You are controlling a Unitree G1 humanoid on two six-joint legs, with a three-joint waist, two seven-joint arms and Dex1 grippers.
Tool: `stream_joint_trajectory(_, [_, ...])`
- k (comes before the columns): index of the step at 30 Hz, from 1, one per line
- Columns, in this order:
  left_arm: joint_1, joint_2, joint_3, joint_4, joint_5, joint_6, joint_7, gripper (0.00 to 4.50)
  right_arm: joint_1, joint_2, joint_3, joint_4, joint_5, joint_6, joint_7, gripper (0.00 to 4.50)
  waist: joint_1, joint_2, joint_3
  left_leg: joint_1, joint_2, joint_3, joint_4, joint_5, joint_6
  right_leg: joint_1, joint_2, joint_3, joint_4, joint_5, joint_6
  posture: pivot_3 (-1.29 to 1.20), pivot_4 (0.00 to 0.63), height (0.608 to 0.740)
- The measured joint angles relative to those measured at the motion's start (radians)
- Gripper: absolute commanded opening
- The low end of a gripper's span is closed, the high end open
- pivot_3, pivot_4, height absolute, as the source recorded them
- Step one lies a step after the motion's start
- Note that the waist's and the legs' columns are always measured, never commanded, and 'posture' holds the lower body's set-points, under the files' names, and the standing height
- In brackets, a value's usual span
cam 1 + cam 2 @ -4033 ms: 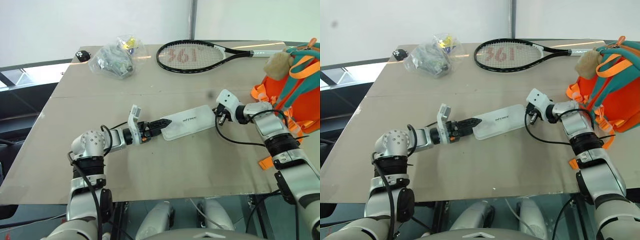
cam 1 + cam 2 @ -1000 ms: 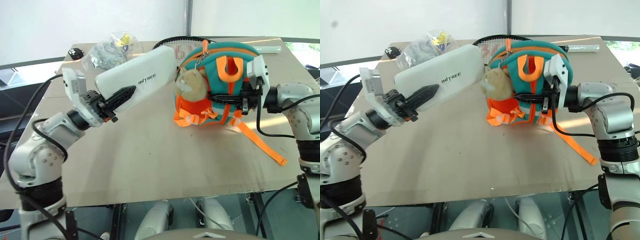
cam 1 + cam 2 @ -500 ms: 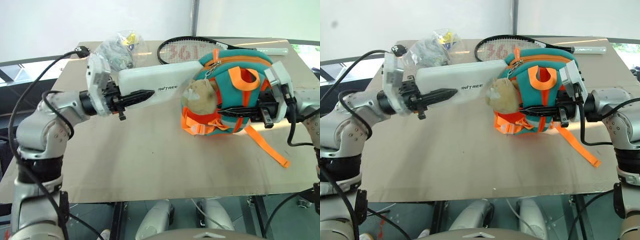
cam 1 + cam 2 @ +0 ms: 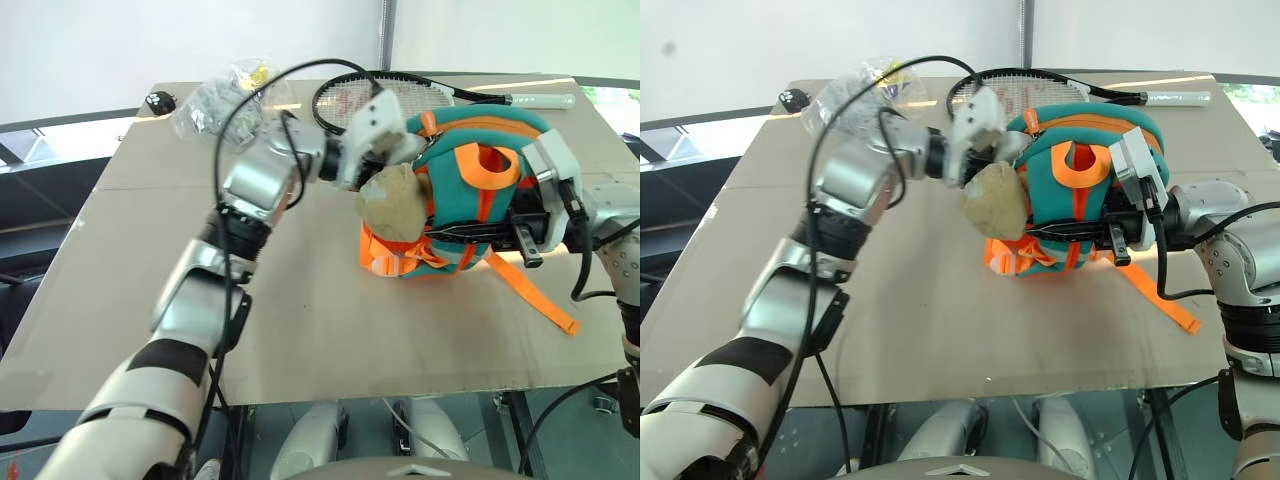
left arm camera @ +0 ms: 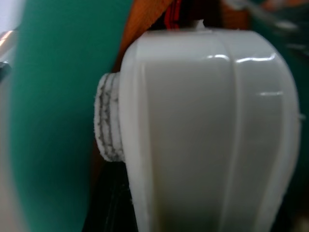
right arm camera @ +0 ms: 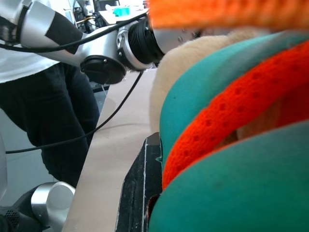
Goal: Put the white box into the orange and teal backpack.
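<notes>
The orange and teal backpack (image 4: 455,170) is held upright at the right of the table, its beige plush toy (image 4: 395,205) hanging in front. My right gripper (image 4: 470,232) is shut on the backpack's front, its black fingers (image 6: 140,193) pressed against the teal and orange fabric. My left arm reaches across from the left, and my left gripper (image 4: 397,148) is at the backpack's upper opening, shut on the white box (image 5: 207,130). One ribbed pad (image 5: 107,123) presses on the box's side. The box points into the teal opening, and the plush toy and the bag hide most of it in the eye views.
A black tennis racket (image 4: 345,100) lies at the back of the brown table (image 4: 300,300), just behind the backpack. A crinkled clear plastic bag (image 4: 215,100) and a small black object (image 4: 158,100) sit at the back left. An orange strap (image 4: 540,295) trails toward the right edge.
My left arm swung right and forward with the white box, whose far end went in at the backpack's opening. My right gripper drew the backpack slightly back.
</notes>
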Motion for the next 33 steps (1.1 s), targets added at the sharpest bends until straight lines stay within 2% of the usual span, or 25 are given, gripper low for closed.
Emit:
stream_joint_trajectory(1, [-0.008,-0.033,0.0,0.044,0.026,-0.035,0.014,0.95,0.004,0.009,0.0,-0.003,-0.006,-0.007,-0.02,0.04,0.001,0.0,0.0,0.0,0.0,0.0,0.0,0.0,0.0,0.0,0.0,0.0,0.0,0.0,0.0,0.0,0.15,0.739])
stream_joint_trajectory(3, [-0.019,-0.074,0.003,0.12,0.068,-0.102,0.033,1.95,0.028,0.022,-0.002,-0.011,-0.017,-0.014,-0.064,0.0,0.003,0.0,0.0,0.001,0.0,0.0,0.0,0.0,0.0,0.0,0.0,0.0,0.001,0.0,0.0,0.0,0.15,0.739])
stream_joint_trajectory(4, [-0.019,-0.08,0.005,0.134,0.075,-0.113,0.037,2.24,0.036,0.026,-0.002,-0.015,-0.018,-0.015,-0.076,0.0,0.004,0.0,0.0,0.001,0.0,0.0,0.0,0.0,0.0,0.0,0.0,0.0,0.001,0.0,0.0,0.0,0.15,0.739])
stream_joint_trajectory(6, [-0.018,-0.08,0.023,0.156,0.092,-0.131,0.053,3.25,0.056,0.046,-0.002,-0.03,-0.028,-0.021,-0.128,0.0,0.004,0.0,0.0,0.001,0.0,0.0,0.001,0.0,0.0,0.001,0.0,0.0,0.001,0.0,0.0,0.0,0.15,0.739])
stream_joint_trajectory(9, [0.002,-0.056,0.053,0.113,0.09,-0.095,0.064,4.4,0.055,0.074,-0.001,-0.037,-0.05,-0.03,-0.192,0.0,0.0,0.0,0.0,0.001,0.0,0.0,0.001,0.0,0.0,0.0,0.0,0.001,0.002,0.0,0.001,0.0,0.15,0.739])
stream_joint_trajectory(10, [0.017,-0.032,0.072,0.077,0.076,-0.058,0.061,4.49,0.055,0.079,-0.001,-0.035,-0.062,-0.032,-0.212,0.0,-0.005,0.0,0.0,0.001,0.0,0.0,0.001,0.0,0.0,0.0,0.0,0.002,0.002,0.0,0.001,0.0,0.15,0.739])
stream_joint_trajectory(15, [0.076,0.162,0.236,-0.121,-0.093,0.223,-0.017,4.49,0.049,0.102,0.003,0.01,-0.112,-0.04,-0.28,0.0,-0.033,0.0,0.0,0.001,0.0,0.0,0.0,0.0,0.0,-0.003,0.001,0.003,0.003,0.0,0.001,0.0,0.15,0.739])
stream_joint_trajectory(18, [0.116,0.275,0.407,-0.206,-0.252,0.42,-0.038,4.49,0.035,0.125,0.012,0.051,-0.14,-0.055,-0.304,0.0,-0.042,0.0,0.0,0.002,0.0,0.0,0.001,0.0,0.0,-0.003,0.001,0.002,0.002,0.0,0.001,0.0,0.15,0.739])
stream_joint_trajectory(19, [0.12,0.281,0.417,-0.214,-0.262,0.43,-0.039,4.49,0.034,0.127,0.012,0.053,-0.142,-0.055,-0.306,0.0,-0.042,0.0,0.0,0.002,0.0,0.0,0.001,0.0,0.0,-0.003,0.001,0.002,0.002,0.0,0.001,0.0,0.15,0.739])
stream_joint_trajectory(20, [0.17,0.32,0.506,-0.296,-0.359,0.55,-0.028,4.49,0.019,0.141,0.022,0.074,-0.155,-0.058,-0.314,0.0,-0.044,0.0,0.0,0.002,0.0,0.0,0.001,0.0,0.0,-0.002,0.001,0.002,0.002,0.0,0.001,0.0,0.15,0.739])
stream_joint_trajectory(23, [0.289,0.296,0.625,-0.492,-0.551,0.769,0.067,4.49,-0.007,0.152,0.027,0.108,-0.17,-0.063,-0.313,0.0,-0.032,0.0,0.0,0.001,0.0,-0.002,0.003,0.0,0.0,0.001,0.001,0.0,0.002,0.0,0.001,0.0,0.15,0.739])
stream_joint_trajectory(26, [0.37,0.219,0.635,-0.619,-0.623,0.838,0.177,4.49,-0.027,0.158,0.031,0.125,-0.176,-0.072,-0.308,0.0,-0.02,0.0,0.0,0.002,0.0,-0.002,0.005,0.0,0.0,0.003,0.001,-0.001,0.002,0.001,0.001,0.0,0.15,0.739])
stream_joint_trajectory(31, [0.432,0.108,0.544,-0.697,-0.616,0.85,0.359,4.49,-0.048,0.162,0.041,0.147,-0.191,-0.076,-0.29,0.0,-0.021,0.0,0.0,0.004,0.0,-0.002,0.006,0.0,0.0,0.005,0.001,0.0,0.002,0.001,0.001,0.0,0.15,0.739])
stream_joint_trajectory(33, [0.432,0.087,0.504,-0.697,-0.583,0.814,0.394,3.95,-0.05,0.164,0.043,0.15,-0.194,-0.076,-0.288,0.0,-0.023,0.0,0.0,0.004,0.0,-0.001,0.006,0.0,0.0,0.005,0.001,0.0,0.002,0.001,0.001,0.0,0.15,0.739])
